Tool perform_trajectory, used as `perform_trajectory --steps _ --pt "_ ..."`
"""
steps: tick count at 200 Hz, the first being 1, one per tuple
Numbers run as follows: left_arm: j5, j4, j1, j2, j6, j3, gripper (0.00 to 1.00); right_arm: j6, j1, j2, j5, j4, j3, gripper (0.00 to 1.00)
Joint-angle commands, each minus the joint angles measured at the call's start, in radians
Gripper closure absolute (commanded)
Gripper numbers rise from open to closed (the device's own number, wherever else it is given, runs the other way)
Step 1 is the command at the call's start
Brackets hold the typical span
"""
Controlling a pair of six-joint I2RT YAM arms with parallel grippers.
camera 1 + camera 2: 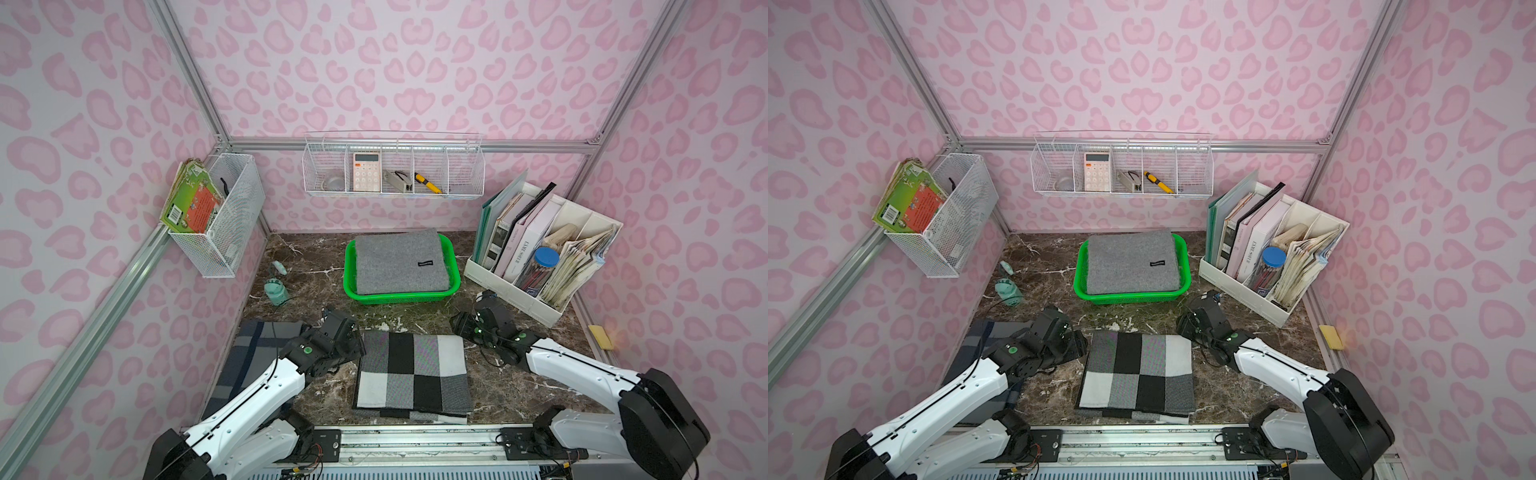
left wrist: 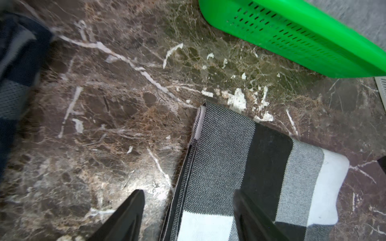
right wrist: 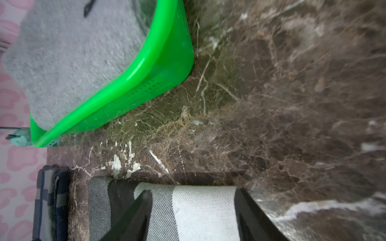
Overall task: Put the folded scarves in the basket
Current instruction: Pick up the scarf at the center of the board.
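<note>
On a dark marble bench (image 1: 316,274) walled in pink-spotted paper, a checked scarf (image 1: 411,370) of black, white and grey lies folded flat at the near edge, between the two arms. Beyond it, across a strip of bare stone, sits the green basket (image 1: 402,297). A grey scarf (image 1: 395,262) with a small dark label lies folded inside, filling it almost rim to rim. A navy plaid cloth (image 1: 253,345) lies at the near left, partly under the left arm. A small teal bottle (image 1: 276,293) stands left of the basket. A white file rack (image 1: 515,286) stuffed with folders and papers stands right of the basket, close to the right arm's wrist, and a yellow sponge (image 1: 601,336) lies at the bench's right edge. The left tool (image 2: 189,194) stands open, one finger over bare bench and the other over the checked scarf, with the scarf's left edge between them. The right tool (image 3: 194,192) is open too, its jaws spread across the scarf's far right corner at the white square. Its fingers are still above the cloth, not touching it.
</note>
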Motion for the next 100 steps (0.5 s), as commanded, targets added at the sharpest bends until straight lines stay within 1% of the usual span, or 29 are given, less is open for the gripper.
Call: perform_trajectory --steps 1,21,57,100 --pt "0.059 0.069 0.000 0.048 -0.001 0.006 0.28 -0.002 -0.001 0.018 -0.040 -0.019 -0.013 0.35" --pt "0.060 0.089 0.001 0.106 -0.014 0.010 0.28 0.011 -0.001 0.010 -0.042 -0.008 -0.048 0.35" --pt "0.125 0.142 0.006 0.212 -0.028 0.008 0.29 0.026 -0.001 -0.011 -0.039 0.000 -0.102 0.35" --pt "0.141 0.158 0.014 0.275 -0.032 0.013 0.30 0.039 -0.001 -0.003 -0.059 0.013 -0.130 0.35"
